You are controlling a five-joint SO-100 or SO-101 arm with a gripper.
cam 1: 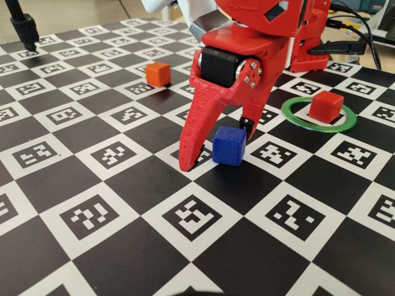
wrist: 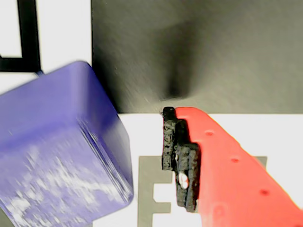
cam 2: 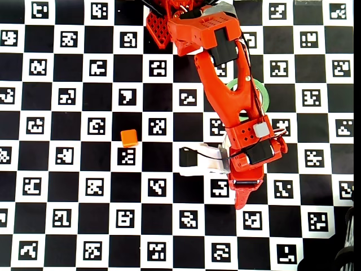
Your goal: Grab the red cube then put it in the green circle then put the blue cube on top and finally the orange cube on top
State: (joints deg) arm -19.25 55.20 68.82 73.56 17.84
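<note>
The claw (cam 1: 217,155) stood spread around the blue cube (cam 1: 229,145), fingers either side, not yet pinching, tips near the board. The red cube (cam 1: 326,105) sat inside the green ring (cam 1: 290,115), toward the board's right edge in the fixed view; the orange cube (cam 1: 158,74) sat apart toward the far edge.

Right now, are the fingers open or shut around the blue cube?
Open. In the fixed view the fingers straddle the blue cube; the wrist view shows a gap beside it.

Three cubes: one red (cam 1: 326,105), one blue (cam 1: 229,146), one orange (cam 1: 158,74); one green ring (cam 1: 292,117); one gripper (cam 1: 217,151)
</note>
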